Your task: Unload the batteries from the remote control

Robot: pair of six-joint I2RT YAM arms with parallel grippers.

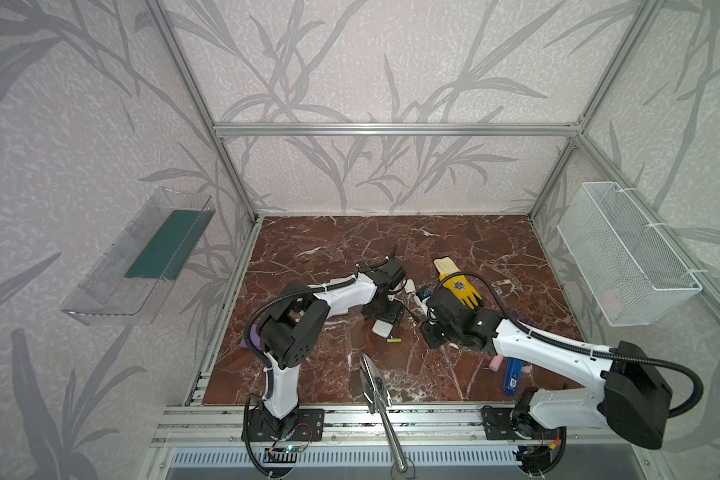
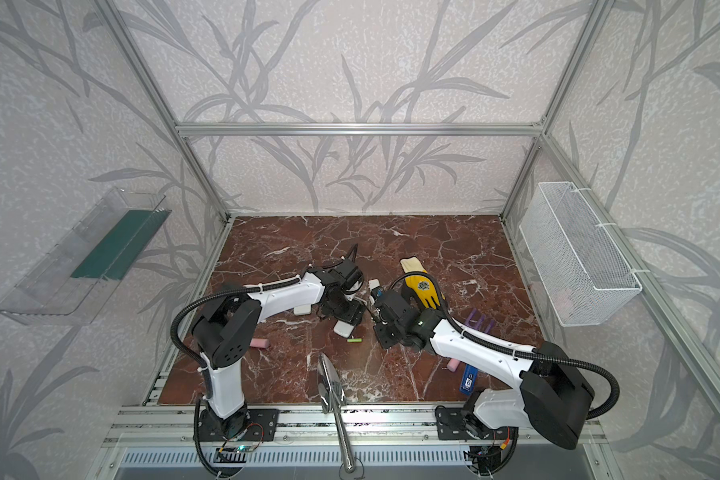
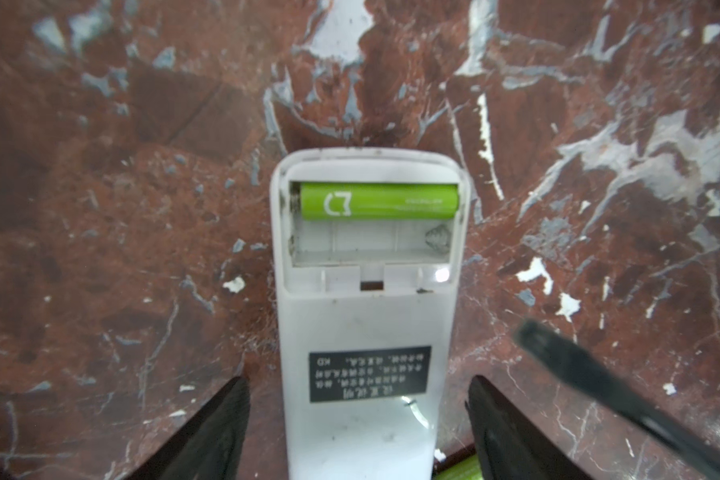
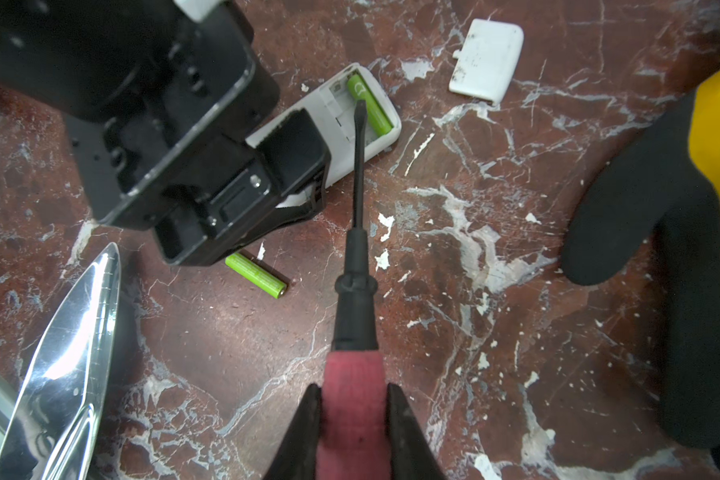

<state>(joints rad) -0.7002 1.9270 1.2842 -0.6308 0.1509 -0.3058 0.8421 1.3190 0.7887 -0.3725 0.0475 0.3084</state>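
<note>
Left wrist — green battery [image 3: 378, 201] crosswise in remote [image 3: 360, 324]

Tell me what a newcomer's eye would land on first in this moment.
The white remote lies back-up with its compartment open: one lime green battery sits in the slot nearest its end, the other slot empty. The right gripper is shut on a pink-handled screwdriver whose tip is still short of that battery, while the open left gripper straddles the remote. A second green battery lies loose on the table nearby.

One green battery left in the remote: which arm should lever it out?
Right: the right tool grips the screwdriver, tip not yet at the battery; the left tool only straddles the remote, jaws apart.
</note>
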